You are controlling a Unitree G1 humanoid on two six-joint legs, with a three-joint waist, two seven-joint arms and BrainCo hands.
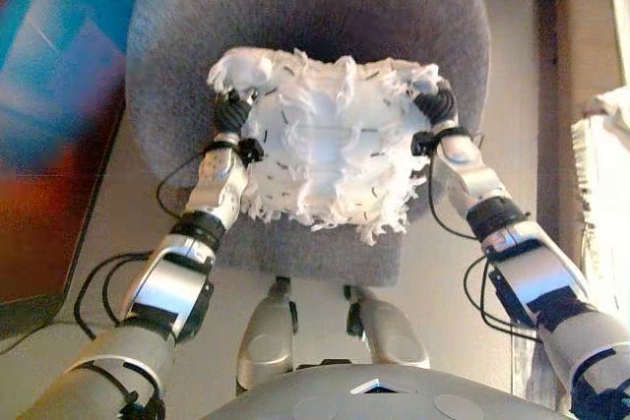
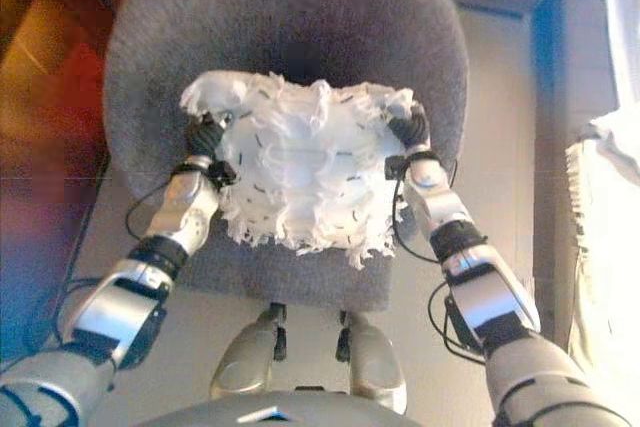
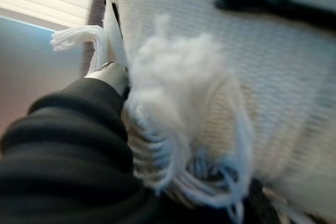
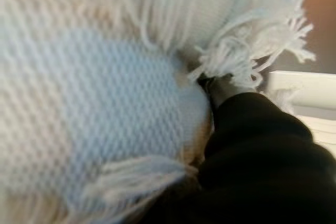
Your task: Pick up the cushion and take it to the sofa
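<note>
The white fringed cushion (image 1: 325, 140) with small dark flecks is in front of me, over the seat of a round grey upholstered chair (image 1: 295, 7). My left hand (image 1: 233, 113) grips the cushion's left edge and my right hand (image 1: 436, 105) grips its right edge, with the fingers buried in the fringe. In the left wrist view a fingertip (image 3: 113, 74) lies against the woven cloth (image 3: 252, 77). In the right wrist view the cushion (image 4: 94, 98) fills the picture beside the hand's dark cover (image 4: 252, 145). I cannot tell if the cushion rests on the seat or hangs just above it.
The chair's front edge (image 1: 315, 253) is close to me. A glossy dark panel (image 1: 49, 125) stands at the left. A white fringed cloth (image 1: 605, 154) hangs at the right edge, beside a wooden strip (image 1: 551, 95).
</note>
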